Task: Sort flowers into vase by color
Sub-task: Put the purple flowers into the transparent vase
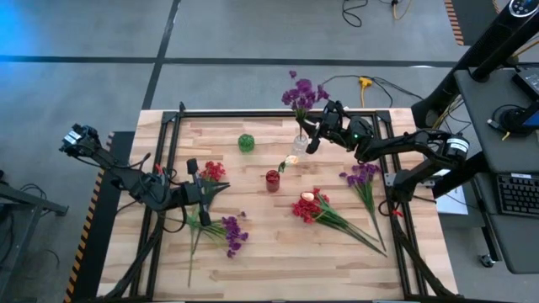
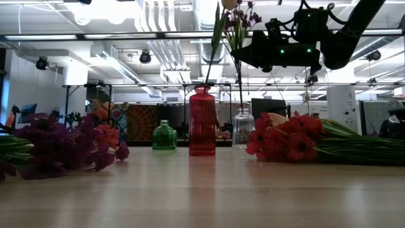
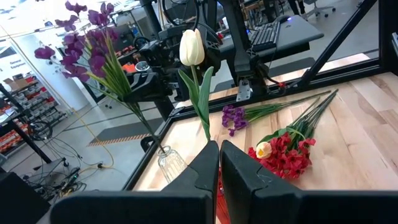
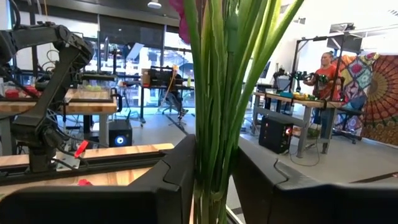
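Purple flowers [image 1: 301,91] in far-edge vase [image 1: 301,145] — right pincer [image 1: 313,135] astride

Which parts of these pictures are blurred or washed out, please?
Low view: the near purple flowers and tabletop are soft; ceiling lights glare. Right wrist view: the green stems close to the lens blur. Left wrist view: the far background washes out white.
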Robot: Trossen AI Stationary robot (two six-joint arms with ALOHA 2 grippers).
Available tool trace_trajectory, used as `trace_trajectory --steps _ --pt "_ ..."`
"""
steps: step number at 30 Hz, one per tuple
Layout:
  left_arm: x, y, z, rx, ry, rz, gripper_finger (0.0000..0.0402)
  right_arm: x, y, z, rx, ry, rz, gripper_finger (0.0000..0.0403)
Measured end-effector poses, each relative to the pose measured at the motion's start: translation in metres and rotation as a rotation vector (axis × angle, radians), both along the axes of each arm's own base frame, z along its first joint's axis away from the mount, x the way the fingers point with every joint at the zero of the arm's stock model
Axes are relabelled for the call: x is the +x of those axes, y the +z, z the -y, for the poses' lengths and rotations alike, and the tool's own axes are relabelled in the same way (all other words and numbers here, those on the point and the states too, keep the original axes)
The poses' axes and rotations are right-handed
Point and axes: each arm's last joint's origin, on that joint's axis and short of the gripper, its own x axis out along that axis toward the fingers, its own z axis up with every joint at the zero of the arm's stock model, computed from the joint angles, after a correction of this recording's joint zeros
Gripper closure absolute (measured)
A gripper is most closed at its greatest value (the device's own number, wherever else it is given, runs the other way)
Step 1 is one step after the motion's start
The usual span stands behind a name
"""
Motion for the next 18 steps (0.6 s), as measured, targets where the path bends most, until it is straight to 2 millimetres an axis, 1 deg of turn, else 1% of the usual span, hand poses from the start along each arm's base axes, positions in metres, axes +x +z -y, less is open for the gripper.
trace_trajectory --steps 18 --pt "-0.0001 -0.0011 -0.0001 0.002 0.001 -0.009 0.0401 0.0 -0.0003 0.0 0.022 0.005 0.006 0.0247"
